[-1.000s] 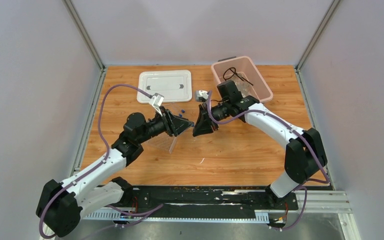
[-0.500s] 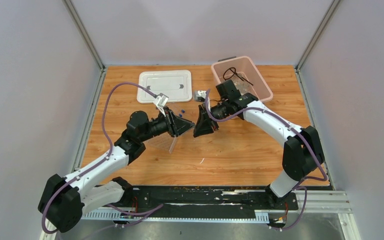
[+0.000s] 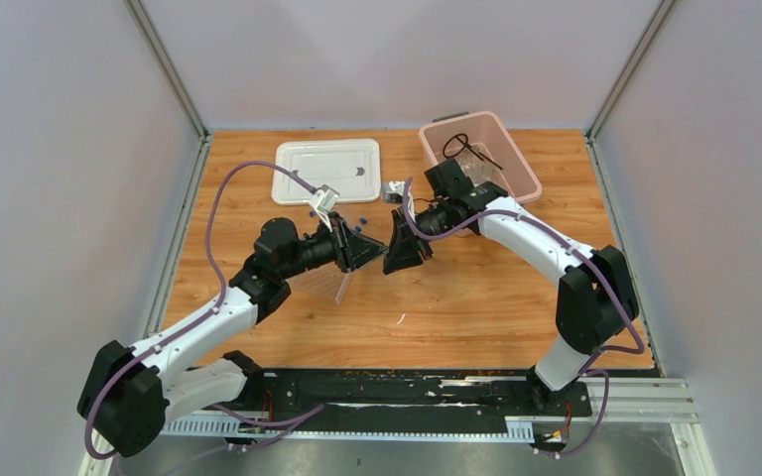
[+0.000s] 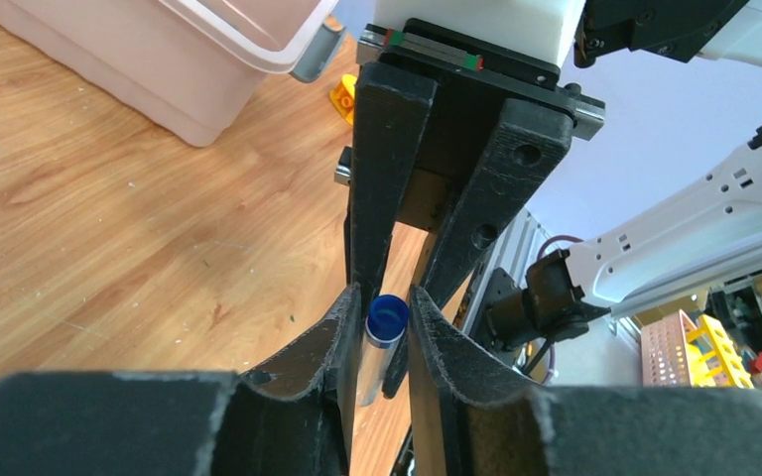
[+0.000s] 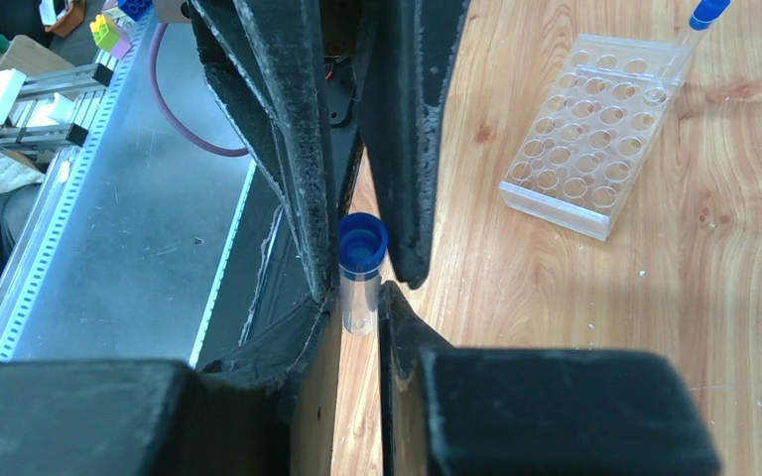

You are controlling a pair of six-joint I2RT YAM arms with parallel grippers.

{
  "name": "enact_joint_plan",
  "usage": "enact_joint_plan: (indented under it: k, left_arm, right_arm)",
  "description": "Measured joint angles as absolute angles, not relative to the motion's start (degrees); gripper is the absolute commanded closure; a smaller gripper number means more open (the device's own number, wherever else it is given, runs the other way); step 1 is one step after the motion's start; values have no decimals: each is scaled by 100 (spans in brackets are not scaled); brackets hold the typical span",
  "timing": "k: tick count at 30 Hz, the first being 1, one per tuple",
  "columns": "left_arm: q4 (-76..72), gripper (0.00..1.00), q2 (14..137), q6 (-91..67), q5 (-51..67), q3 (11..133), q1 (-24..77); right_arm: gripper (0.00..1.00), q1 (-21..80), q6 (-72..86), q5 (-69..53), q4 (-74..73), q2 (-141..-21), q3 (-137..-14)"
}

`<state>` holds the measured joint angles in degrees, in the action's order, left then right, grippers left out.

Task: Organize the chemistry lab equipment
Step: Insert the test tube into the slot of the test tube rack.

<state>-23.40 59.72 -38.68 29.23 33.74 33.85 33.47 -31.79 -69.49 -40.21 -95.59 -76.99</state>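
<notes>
Blue-capped tube (image 5: 361,270) is gripped by its clear body in the nearly closed right jaws. The left jaws meet them tip to tip, narrowed onto the cap. Rack (image 5: 595,139) lies on the surface (image 5: 734,297) below, beside the jaws and clear of them.

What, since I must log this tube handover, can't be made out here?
- Left wrist: lower end of blue-capped tube, behind left tool; whether it grips.
- Top view: same tube, masked by right tool.
- Right wrist: cap of racked tube, cut by top edge.
- Top view: pink bin contents, partly under right arm.
</notes>
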Motion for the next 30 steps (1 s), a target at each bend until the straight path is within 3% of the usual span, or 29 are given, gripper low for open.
enact_joint_plan:
  k: [11,13,14,16,22,23,24,30]
  left_arm:
    - [-2176,69,6117,-3664,3079,3509,3404]
    - [-2137,82,6143,-3632,3105,3527,3404]
    - [-2117,97,6147,-3612,3120,3529,3404]
    - [-2099,100,6149,-3562,3122,3531,3404]
    - [-1953,100,6114,-3415,3020,3533,3404]
    - [-1879,100,6086,-3382,2947,3531,3404]
    - [-1772,100,6031,-3317,2864,3527,3404]
    - [-1466,100,5336,-2917,2224,3365,3404]
  right_arm:
    - [100,3347,-3212,-6934,-4139,-9594,-7738]
    - [100,3345,-3218,-6923,-4163,-9618,-7745]
    - [99,3345,-3225,-6904,-4171,-9633,-7747]
    - [95,3347,-3227,-6897,-4213,-9647,-7754]
    - [35,3354,-3260,-6851,-4294,-9647,-7819]
    - [14,3358,-3273,-6847,-4309,-9647,-7850]
    - [2,3361,-3273,-6838,-4309,-9647,-7863]
    - [1,3363,-3402,-6678,-4399,-9644,-7922]
